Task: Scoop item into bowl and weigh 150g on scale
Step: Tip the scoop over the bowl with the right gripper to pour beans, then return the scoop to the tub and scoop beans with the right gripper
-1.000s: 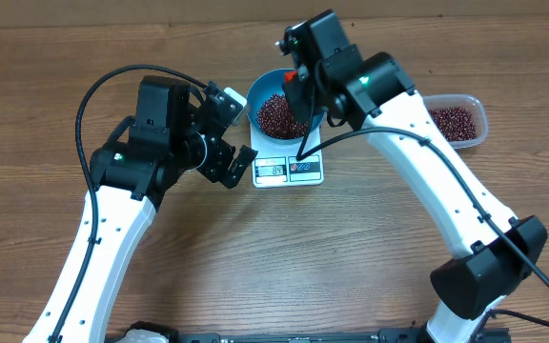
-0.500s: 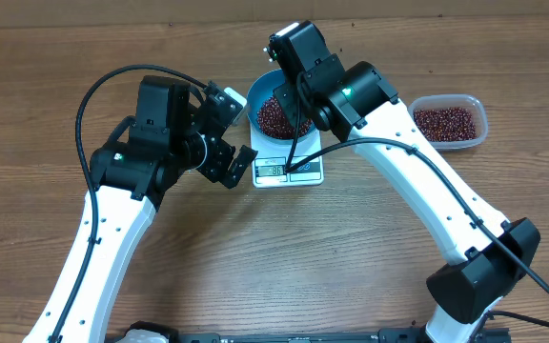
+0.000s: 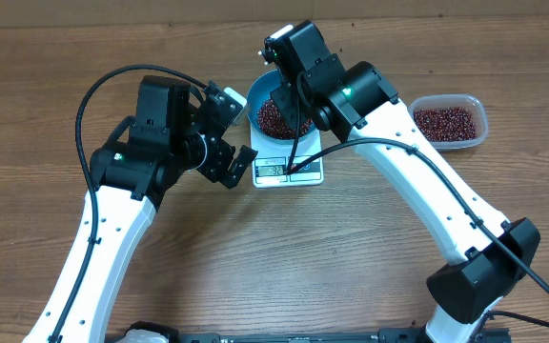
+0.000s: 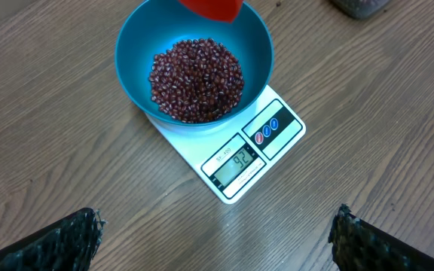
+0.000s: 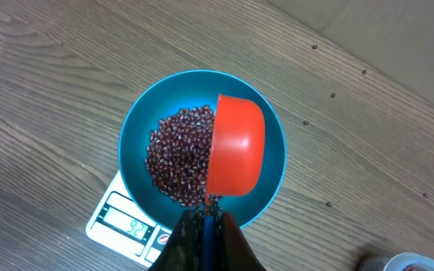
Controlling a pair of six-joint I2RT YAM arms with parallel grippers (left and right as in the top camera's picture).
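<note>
1. My left gripper (image 4: 213,239) is released: jaws spread wide, nothing between them. It hovers over the table (image 3: 274,248), just beside the left edge of the scale (image 4: 239,154), pointing toward it.
2. The scale lies flat on the table with its display edge toward me. The display reads 92.
3. The bowl (image 4: 134,45) stands upright on the scale's far part and overhangs the platform on both sides.
4. The beans (image 4: 196,79) form a heap on the bowl's floor; the upper wall is bare.
5. My right gripper (image 5: 206,217) is clenched on the thin handle of the red scoop (image 5: 236,147). The scoop hangs over the right half of the bowl, rounded back toward the wrist camera. Its contents cannot be determined.
6. A clear tub (image 3: 451,121) of more beans sits on the table to the right, well apart from the scale.
</note>
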